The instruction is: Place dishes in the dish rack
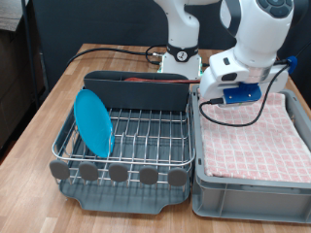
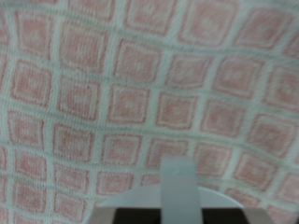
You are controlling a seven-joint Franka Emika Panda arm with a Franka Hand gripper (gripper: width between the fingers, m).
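One dish racked so far: the light-blue plate [image 1: 94, 121] stands at the dish rack's [image 1: 146, 136] 9 o'clock side. End effector [image 1: 216, 94] hovers low over the pink checkered cloth [image 1: 255, 136], jaws nearly closed; probably hunting the next dish.

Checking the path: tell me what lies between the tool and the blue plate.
In the exterior view, the dish rack's tall dark grey trough and silver wire grid lie between the tool and the round light-blue plate.

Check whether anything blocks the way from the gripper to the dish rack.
Nothing visible does. The gripper is above the pink cloth in the grey bin, near the edge beside the dish rack; only that rim lies between, below it. The blue plate stands at the rack's far side, the exterior view's left.
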